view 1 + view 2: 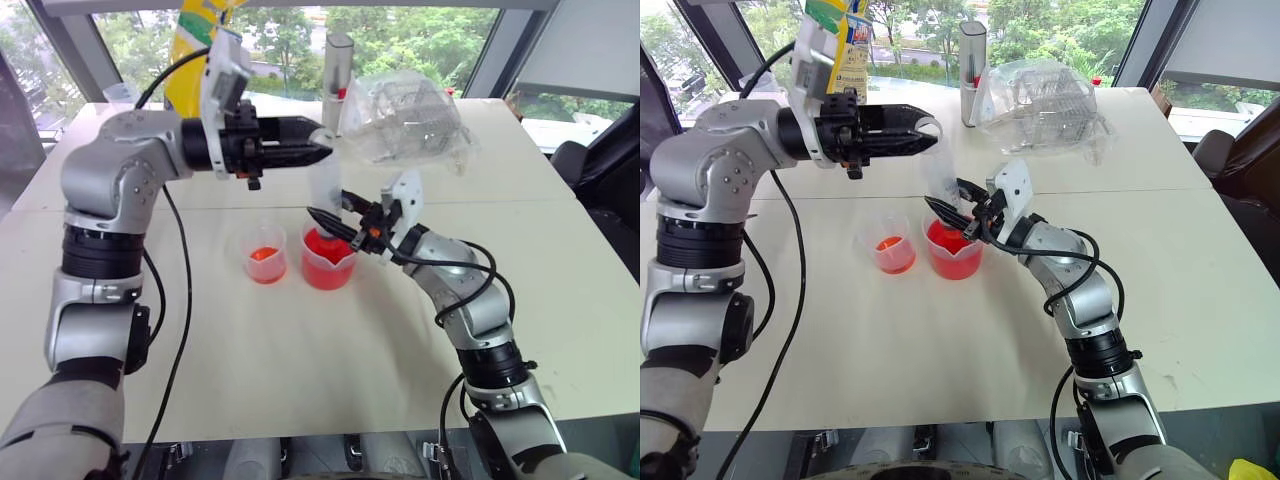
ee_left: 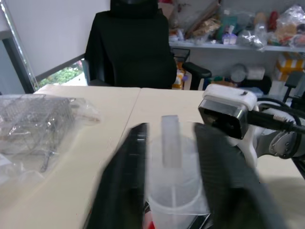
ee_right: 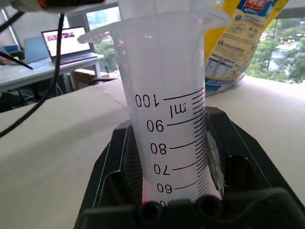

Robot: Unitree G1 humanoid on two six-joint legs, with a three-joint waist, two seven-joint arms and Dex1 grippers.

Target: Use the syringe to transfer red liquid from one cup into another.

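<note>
The syringe (image 1: 325,195) stands upright above the larger cup (image 1: 328,258), its lower end over the red liquid (image 1: 326,252) that fills that cup. The right hand (image 1: 335,222) is clenched around the lower barrel; in the right wrist view the barrel (image 3: 167,119) sits between the two black fingers (image 3: 119,167), its printed scale reading upside down.

The left hand (image 1: 318,140) reaches in level from the robot's left at the top of the syringe. Its fingers (image 2: 124,181) stand on either side of the plunger (image 2: 170,140), with a visible gap on each side, so this hand is released and grips nothing.

A smaller cup (image 1: 265,255) stands just beside the larger one, on the robot's left, with a shallow layer of red liquid at its bottom. Both cups rest on the pale desk (image 1: 300,380).

Toward the far edge of the desk lie a crumpled clear plastic bag (image 1: 410,115), a tall grey cylinder (image 1: 338,70) with a red mark, and a yellow bag (image 1: 195,40).
</note>
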